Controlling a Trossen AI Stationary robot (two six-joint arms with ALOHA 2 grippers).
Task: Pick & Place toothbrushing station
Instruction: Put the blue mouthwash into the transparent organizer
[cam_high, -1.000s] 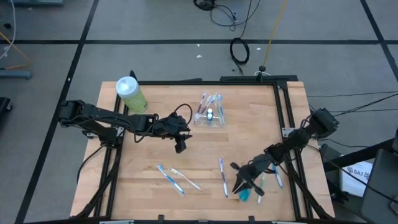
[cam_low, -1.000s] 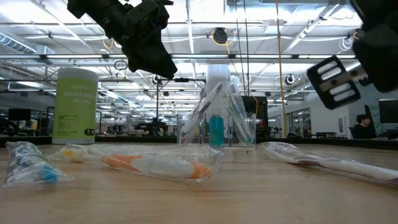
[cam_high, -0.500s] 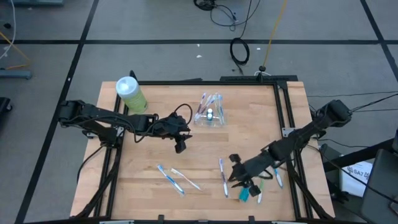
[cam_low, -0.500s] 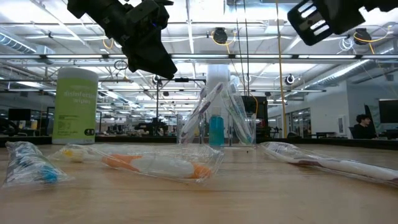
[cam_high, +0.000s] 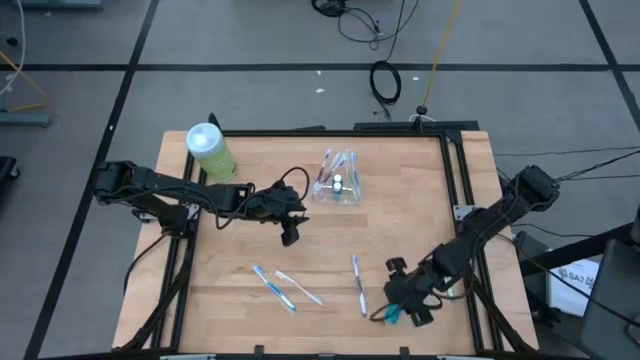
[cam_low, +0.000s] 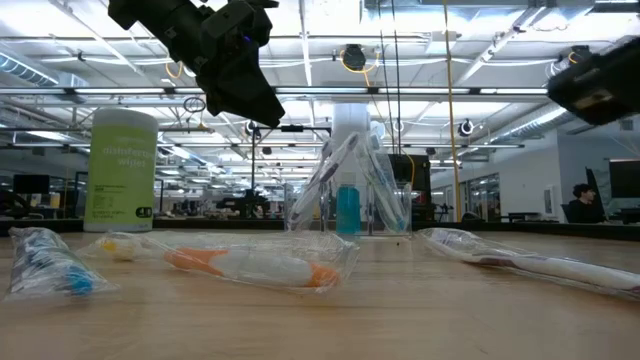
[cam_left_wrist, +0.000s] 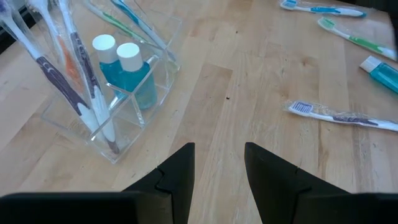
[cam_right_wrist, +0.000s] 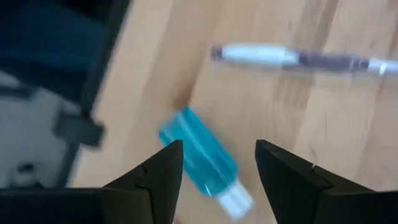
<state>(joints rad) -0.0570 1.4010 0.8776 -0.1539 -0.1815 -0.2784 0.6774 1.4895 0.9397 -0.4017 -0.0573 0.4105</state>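
The clear plastic cup (cam_high: 338, 180) stands on its base at the table's far middle, with several toothbrushes and two white-capped blue tubes (cam_left_wrist: 127, 71) upright in it. Wrapped toothbrushes (cam_high: 272, 288) (cam_high: 358, 283) lie flat near the front. A teal tube (cam_right_wrist: 202, 163) lies flat near the front right edge. My right gripper (cam_right_wrist: 219, 149) hovers open over it, one finger on either side, not touching. My left gripper (cam_high: 290, 235) hangs open above the table's middle, left of the cup and pointing toward it.
A big light-green bottle (cam_high: 210, 150) with a white cap stands at the far left corner. More toothbrushes (cam_high: 445, 285) lie beside the right arm. The black frame rail (cam_high: 462, 200) runs along the table's right edge. Bare wood lies between the cup and the front toothbrushes.
My right gripper has risen and swung a little toward the table's left. It has then come back down toward the near right edge, and now stands over the teal tube. The tube has stayed where it lay.
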